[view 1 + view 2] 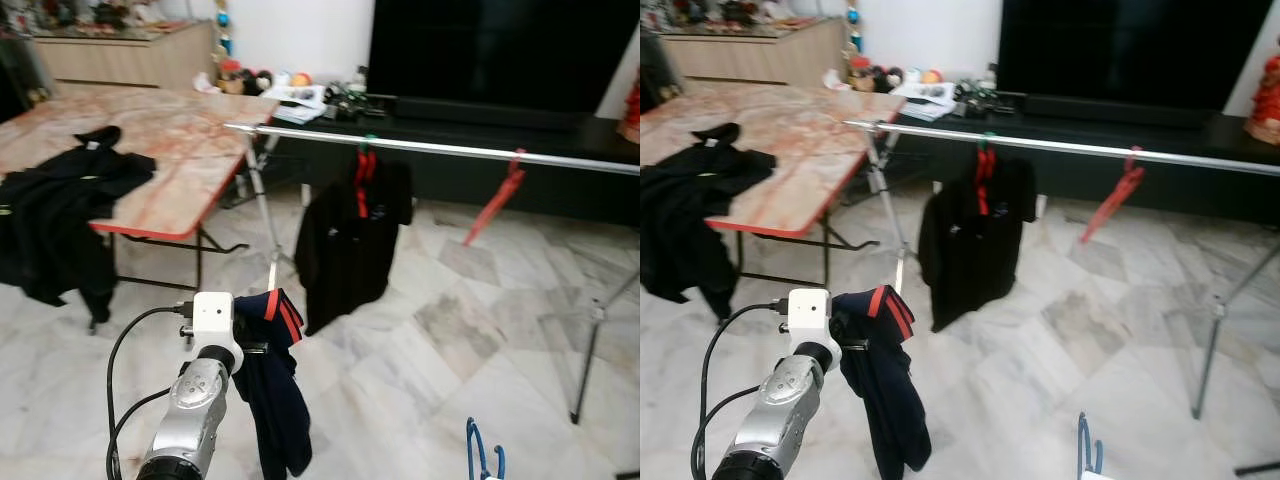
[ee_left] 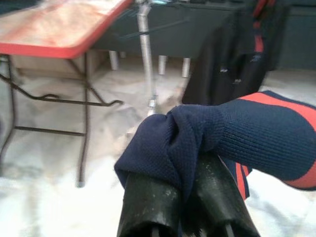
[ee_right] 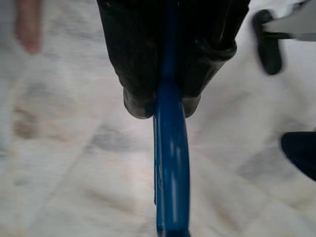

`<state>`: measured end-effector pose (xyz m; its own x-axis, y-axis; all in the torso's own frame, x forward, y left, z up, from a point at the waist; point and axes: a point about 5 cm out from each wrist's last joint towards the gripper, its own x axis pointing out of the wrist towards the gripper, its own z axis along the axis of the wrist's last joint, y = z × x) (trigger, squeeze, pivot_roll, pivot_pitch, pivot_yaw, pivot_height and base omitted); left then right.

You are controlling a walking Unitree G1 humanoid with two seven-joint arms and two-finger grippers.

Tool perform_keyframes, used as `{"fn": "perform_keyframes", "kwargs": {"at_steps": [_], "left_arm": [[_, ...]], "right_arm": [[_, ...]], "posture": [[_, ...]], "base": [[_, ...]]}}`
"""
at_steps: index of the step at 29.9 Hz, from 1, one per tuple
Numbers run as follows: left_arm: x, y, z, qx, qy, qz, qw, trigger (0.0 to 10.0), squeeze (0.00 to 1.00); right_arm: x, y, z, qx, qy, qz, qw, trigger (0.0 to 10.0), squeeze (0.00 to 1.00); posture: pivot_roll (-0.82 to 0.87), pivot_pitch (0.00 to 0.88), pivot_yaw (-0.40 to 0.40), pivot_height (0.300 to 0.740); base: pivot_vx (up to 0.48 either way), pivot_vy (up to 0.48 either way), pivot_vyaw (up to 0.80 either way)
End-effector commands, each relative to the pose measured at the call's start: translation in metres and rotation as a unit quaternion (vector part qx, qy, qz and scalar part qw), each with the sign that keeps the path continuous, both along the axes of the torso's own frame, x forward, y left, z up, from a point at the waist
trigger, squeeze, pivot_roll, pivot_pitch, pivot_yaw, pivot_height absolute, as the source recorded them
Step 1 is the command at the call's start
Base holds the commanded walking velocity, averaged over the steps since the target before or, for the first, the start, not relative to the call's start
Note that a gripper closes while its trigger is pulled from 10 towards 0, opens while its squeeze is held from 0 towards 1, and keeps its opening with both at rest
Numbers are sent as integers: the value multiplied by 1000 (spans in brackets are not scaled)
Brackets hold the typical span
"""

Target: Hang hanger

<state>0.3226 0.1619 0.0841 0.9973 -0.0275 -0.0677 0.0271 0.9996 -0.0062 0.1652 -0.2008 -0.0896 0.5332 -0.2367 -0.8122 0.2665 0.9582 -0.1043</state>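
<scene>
Left gripper clamped on navy red-striped garment; right gripper pinching blue hanger, below the silver clothes rail.

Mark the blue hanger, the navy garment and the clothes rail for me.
blue hanger (image 3: 170, 158): right wrist view, on its shaft.
navy garment (image 1: 275, 400): left eye view, hanging cloth.
clothes rail (image 1: 450, 150): left eye view, mid-bar.
</scene>
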Motion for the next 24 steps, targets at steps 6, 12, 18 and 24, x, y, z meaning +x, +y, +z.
{"fn": "perform_keyframes", "kwargs": {"at_steps": [6,12,18,24], "left_arm": [[6,-7,13,7,-23,-13,1000,10000,0],[2,-3,12,16,-22,-21,999,10000,0],[-2,1,10,19,-18,-21,999,10000,0],[-1,7,13,25,-21,-15,999,10000,0]], "right_arm": [[-6,3,-3,10,7,-1,1000,10000,0],[-6,3,-3,12,9,-2,1000,10000,0],[-9,3,-4,14,13,-3,1000,10000,0],[-11,4,-5,15,17,2,1000,10000,0]], "posture": [[7,0,25,740],[7,0,32,740],[12,0,32,740],[14,0,30,740]], "base": [[0,480,0],[0,480,0],[0,480,0],[0,480,0]]}}
